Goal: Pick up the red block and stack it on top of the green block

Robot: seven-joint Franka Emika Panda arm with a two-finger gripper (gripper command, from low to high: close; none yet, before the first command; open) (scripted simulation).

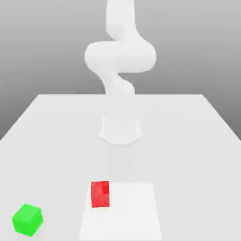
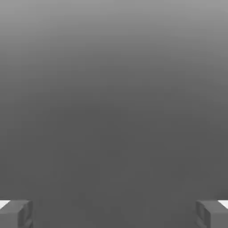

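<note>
The red block point(image 1: 100, 194) rests on the white tabletop point(image 1: 188, 141), near the front edge and in front of the arm's base point(image 1: 120, 131). The green block point(image 1: 27, 220) sits on the tabletop at the near corner on the exterior view's left, well apart from the red block and turned at an angle. The arm point(image 1: 120, 54) rises above its base. The fingers point(image 2: 16, 213) stand spread wide apart, with nothing between them.
</note>
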